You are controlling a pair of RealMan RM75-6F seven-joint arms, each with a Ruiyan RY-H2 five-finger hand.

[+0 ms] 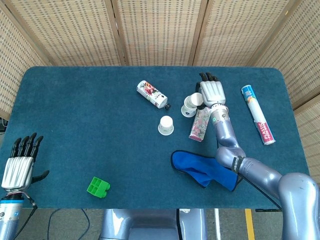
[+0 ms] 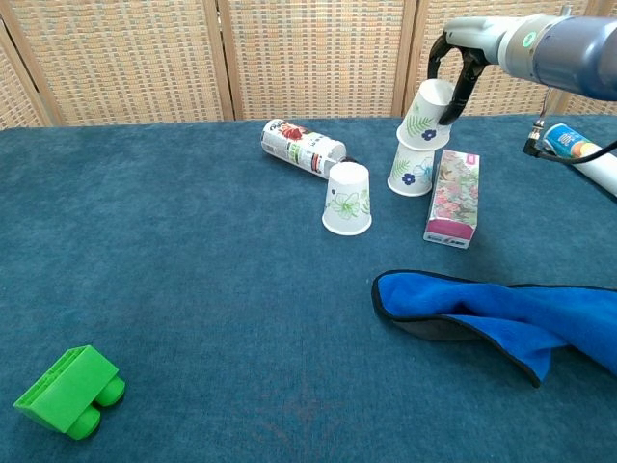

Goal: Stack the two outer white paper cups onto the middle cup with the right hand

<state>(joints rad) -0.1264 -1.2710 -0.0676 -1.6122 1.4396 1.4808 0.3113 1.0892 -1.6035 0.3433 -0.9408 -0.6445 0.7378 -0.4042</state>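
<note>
Three white paper cups (image 2: 347,199) (image 2: 413,165) (image 2: 424,113), one bottle (image 2: 303,148), one floral carton (image 2: 453,198), one tube (image 1: 257,120), one blue cloth (image 2: 501,316) and one green block (image 2: 67,392) on the counter (image 2: 193,289).

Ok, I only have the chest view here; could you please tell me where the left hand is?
Observer: The left hand is over the near left corner of the table, fingers apart, holding nothing.
Operator: Thanks. How does the tube at my right edge lie?
Observer: The tube lies flat, wholly on the table, right of the right hand.
Operator: Is the held cup centred over the standing one?
Observer: From above, the held cup overlaps the standing cup but sits offset, not centred.
</note>
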